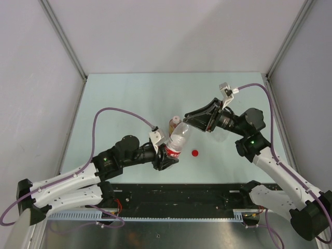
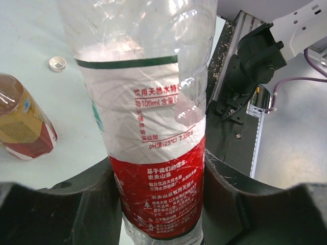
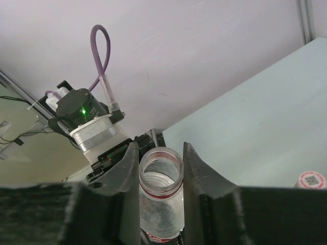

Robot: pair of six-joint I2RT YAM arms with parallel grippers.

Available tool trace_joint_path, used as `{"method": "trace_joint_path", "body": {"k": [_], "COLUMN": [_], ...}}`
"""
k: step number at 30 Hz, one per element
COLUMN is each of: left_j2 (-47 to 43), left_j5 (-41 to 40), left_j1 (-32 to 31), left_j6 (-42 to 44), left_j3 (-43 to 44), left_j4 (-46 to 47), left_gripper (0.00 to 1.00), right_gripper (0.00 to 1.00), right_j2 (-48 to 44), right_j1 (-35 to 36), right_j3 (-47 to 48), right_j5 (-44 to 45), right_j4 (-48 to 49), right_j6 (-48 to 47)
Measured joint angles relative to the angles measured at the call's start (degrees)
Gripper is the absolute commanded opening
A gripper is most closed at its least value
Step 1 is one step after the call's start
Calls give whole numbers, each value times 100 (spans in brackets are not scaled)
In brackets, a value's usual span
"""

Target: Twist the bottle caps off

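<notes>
The bottle, clear with a red-and-white label, had no cap on. From the right wrist view I looked straight at its open mouth, with a red ring around the neck just below. It slanted between the two arms, base toward the left arm and mouth toward the right.

My left gripper was clamped on its lower part, with fingers pressed against the red band of the label on both sides. My right gripper was closed in on the neck, one finger against each side of the mouth. I could not tell whether the base touched the surface.

A red cap lay on the surface just right of the left gripper, apart from the bottle. An amber bottle sat just beside the held bottle, on its far side. A white cap lay open side up on the surface beyond the amber bottle, near it but not touching.
</notes>
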Motion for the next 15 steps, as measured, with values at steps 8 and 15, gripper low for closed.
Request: {"method": "trace_joint_path", "body": {"k": [8,15], "left_j2": [28,66], "left_j5": [37,39], "left_j1": [0,0], "left_j6": [4,-72], "left_j3": [42,46], "left_j4": [-48,-50], "left_gripper": [66,99], "right_gripper": [0,0], "right_j2": [-9,-52], "right_j1": [0,55], "right_j3": [4,4], "right_j5": [-57,-166], "right_j4": [9,-85], "right_j6": [-42,-162]}}
